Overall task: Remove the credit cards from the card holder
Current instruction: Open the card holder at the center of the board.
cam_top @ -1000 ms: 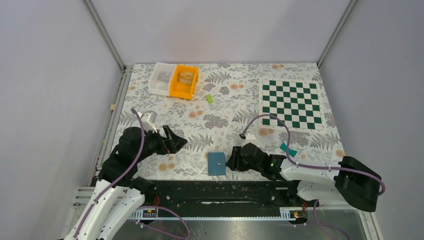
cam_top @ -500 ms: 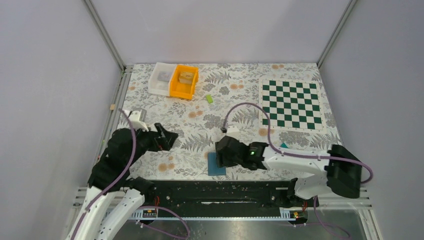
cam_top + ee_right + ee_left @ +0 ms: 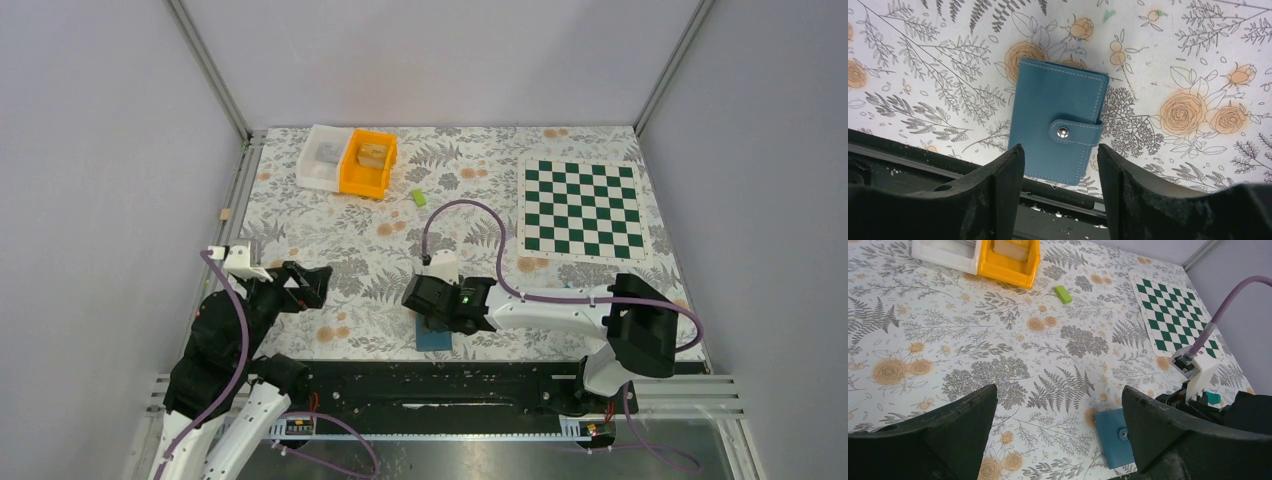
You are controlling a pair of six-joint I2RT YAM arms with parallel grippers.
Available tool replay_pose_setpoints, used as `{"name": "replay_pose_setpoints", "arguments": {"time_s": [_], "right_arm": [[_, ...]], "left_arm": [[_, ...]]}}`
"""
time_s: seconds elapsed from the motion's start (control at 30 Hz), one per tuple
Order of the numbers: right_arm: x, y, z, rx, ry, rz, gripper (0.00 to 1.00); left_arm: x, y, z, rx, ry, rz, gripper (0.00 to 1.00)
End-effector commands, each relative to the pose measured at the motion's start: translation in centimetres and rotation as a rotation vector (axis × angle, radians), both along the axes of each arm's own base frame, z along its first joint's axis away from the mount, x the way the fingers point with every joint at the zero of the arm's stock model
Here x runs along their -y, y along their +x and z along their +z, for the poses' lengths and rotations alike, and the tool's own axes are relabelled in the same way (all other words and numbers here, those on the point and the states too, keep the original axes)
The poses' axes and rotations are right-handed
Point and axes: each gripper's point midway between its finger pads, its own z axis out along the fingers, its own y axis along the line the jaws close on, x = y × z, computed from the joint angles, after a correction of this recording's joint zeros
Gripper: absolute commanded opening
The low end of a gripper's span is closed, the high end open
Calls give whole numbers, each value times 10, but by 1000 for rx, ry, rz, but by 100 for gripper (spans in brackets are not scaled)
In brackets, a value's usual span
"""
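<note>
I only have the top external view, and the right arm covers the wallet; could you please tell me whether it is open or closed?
Observer: Closed; in the right wrist view the wallet lies flat, its strap snapped shut.
Operator: Is it gripped?
Observer: No; the right gripper is open, poised over it.
Operator: Is any card out?
Observer: The left wrist view shows a small teal piece beside the right arm, perhaps a card; too small to tell.
</note>
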Motion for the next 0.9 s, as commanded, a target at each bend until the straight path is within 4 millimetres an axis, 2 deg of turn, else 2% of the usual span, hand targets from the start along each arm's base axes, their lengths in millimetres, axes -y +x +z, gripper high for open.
{"name": "replay_pose_setpoints", "arguments": {"time_s": [0.0, 0.27, 0.5, 0.87], "right_arm": [[-9, 13, 15, 61, 1, -37, 62], [-7, 17, 16, 65, -28, -78, 62], [-21, 13, 9, 16, -21, -70, 56], [-23, 11, -22, -22, -91, -87, 49]], "left_arm": [[-10, 3, 7, 38, 10, 50, 94], [-8, 2, 8, 45, 3, 39, 94], [-9, 0, 9, 57, -2, 44, 94], [-11, 0, 10, 63, -3, 51, 94]]}}
